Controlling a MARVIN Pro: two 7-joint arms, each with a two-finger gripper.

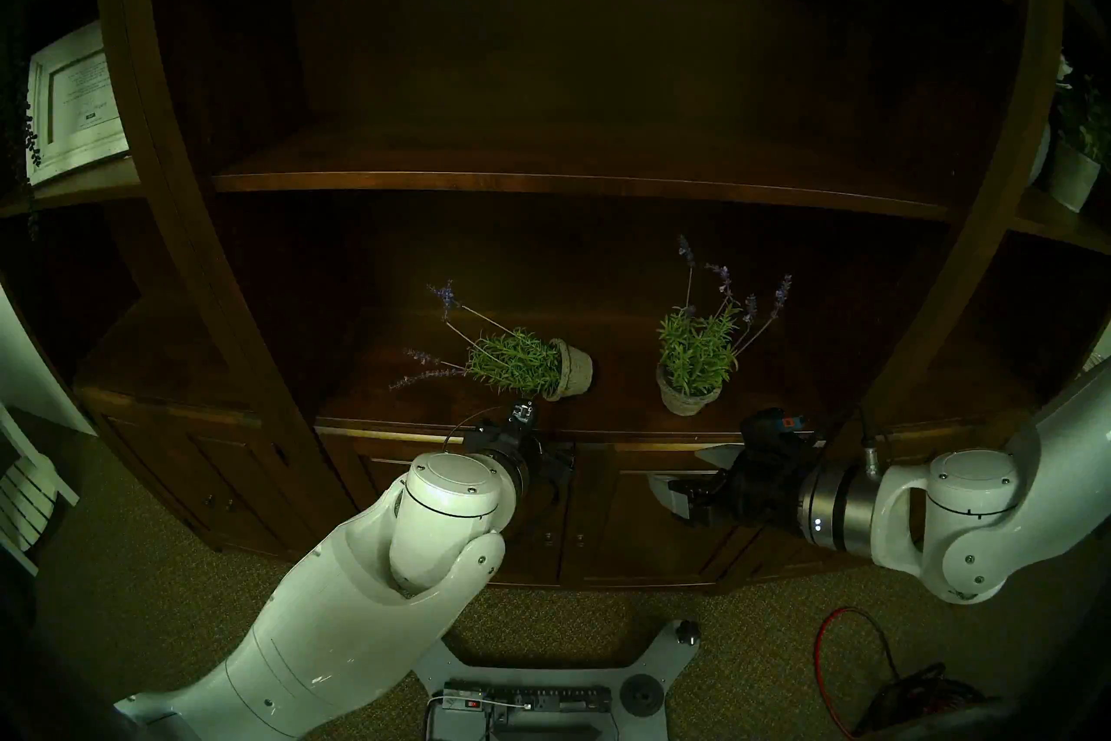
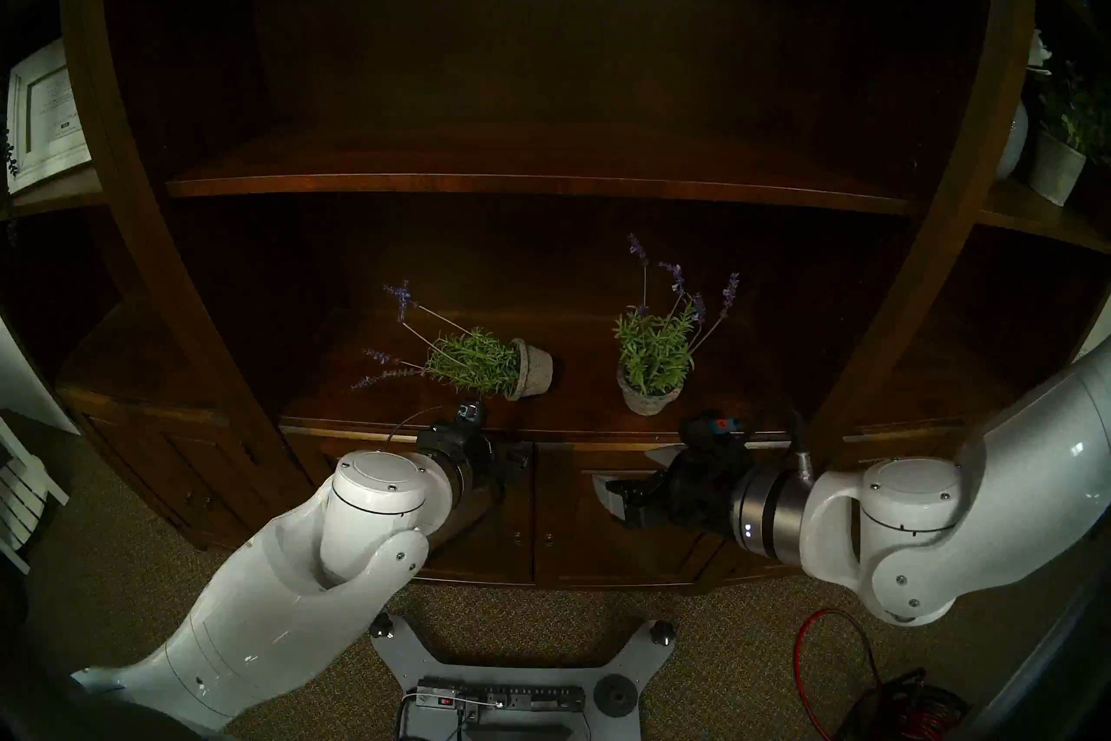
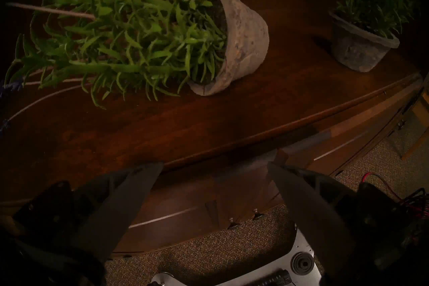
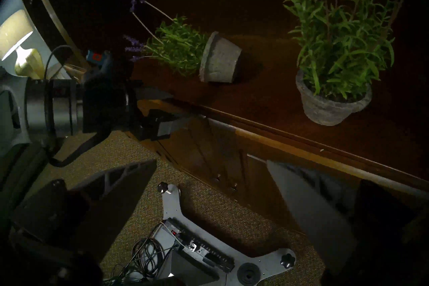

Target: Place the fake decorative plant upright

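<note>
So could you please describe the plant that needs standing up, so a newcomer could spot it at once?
Find the dark wooden bookcase and its lowest open shelf, holding two potted lavenders. The tipped plant is on the left, lying on its side, purple stems pointing left; its neighbour stands upright.

Upright potted lavender [image 1: 691,361] on dark wooden shelf [image 1: 781,409]. Left of shelf: framed certificate [image 1: 75,102]. Right: white-potted greenery [image 1: 1076,162]. Below: red cable [image 1: 841,655] on carpet.

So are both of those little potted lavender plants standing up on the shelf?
No: the left potted plant lies tipped on its side on the shelf, stems pointing left, while the right potted plant stands upright.
</note>
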